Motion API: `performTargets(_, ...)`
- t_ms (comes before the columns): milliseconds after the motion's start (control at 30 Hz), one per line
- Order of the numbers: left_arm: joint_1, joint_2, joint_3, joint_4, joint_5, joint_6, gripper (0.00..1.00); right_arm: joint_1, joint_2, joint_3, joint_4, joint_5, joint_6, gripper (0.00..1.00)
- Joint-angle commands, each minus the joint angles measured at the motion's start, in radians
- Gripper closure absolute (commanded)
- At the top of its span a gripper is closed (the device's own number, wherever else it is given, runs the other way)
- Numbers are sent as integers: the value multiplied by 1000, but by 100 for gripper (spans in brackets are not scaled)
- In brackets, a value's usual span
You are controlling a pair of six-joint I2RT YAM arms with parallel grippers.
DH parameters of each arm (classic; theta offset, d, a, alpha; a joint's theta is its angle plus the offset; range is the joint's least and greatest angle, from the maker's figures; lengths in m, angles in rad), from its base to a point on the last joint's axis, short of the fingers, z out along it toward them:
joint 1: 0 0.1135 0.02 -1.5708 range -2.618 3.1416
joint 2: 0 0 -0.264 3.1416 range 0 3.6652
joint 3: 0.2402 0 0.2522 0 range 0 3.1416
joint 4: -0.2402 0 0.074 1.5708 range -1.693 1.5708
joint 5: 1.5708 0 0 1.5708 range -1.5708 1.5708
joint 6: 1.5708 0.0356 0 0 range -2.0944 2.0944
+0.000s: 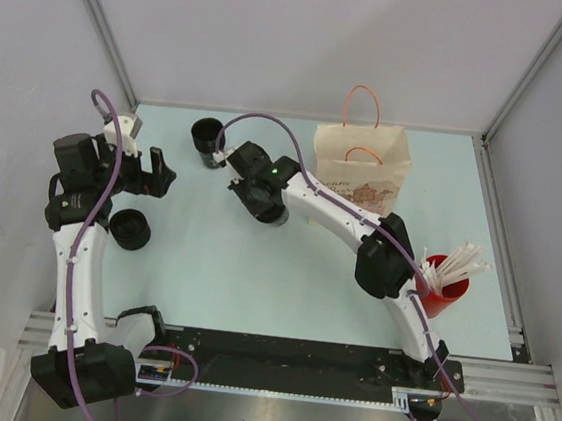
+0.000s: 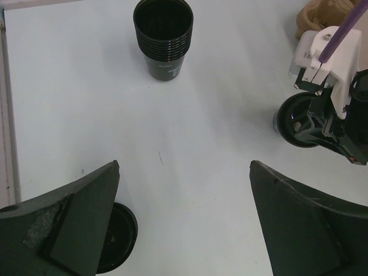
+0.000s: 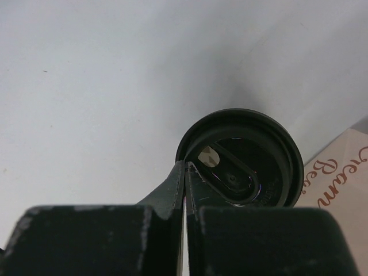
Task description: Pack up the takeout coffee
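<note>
A black takeout cup with a black sip lid (image 3: 244,158) stands on the table just left of the brown paper bag (image 1: 361,169). My right gripper (image 3: 185,165) is shut, its two fingertips pressed together right at the lid's near-left rim; nothing shows between them. From above, the right gripper (image 1: 262,201) covers most of that cup (image 1: 276,216). The left wrist view shows the same cup (image 2: 294,122) under the right wrist. My left gripper (image 2: 184,167) hangs wide open over bare table, holding nothing; from above the left gripper (image 1: 162,173) sits well left of the cup.
A stack of black cups (image 1: 206,137) stands at the back left. Black lids (image 1: 130,228) lie beside the left arm, and the lids (image 2: 118,236) peek out under my left finger. A red cup of white sticks (image 1: 444,288) stands at the right.
</note>
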Motion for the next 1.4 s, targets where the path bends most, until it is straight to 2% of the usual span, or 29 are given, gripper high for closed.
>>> performTargets(0,11,-17,-1,23,18,-22,0,-24,-60,-4,6,37,-16,100)
performTargets(800,13,-19,-9,32,14,-26,0,-73,-121,-43,25,64,-23,99)
performTargets(900,13,-19,-9,31,14,-26,1,-77,-132,-36,28,61,-20,95)
performTargets(1133,13,-20,-10,31,15,-26,1,-91,-138,-4,40,67,1,70)
performTargets(1367,14,-20,-12,31,17,-28,0,-117,-100,0,60,88,72,56)
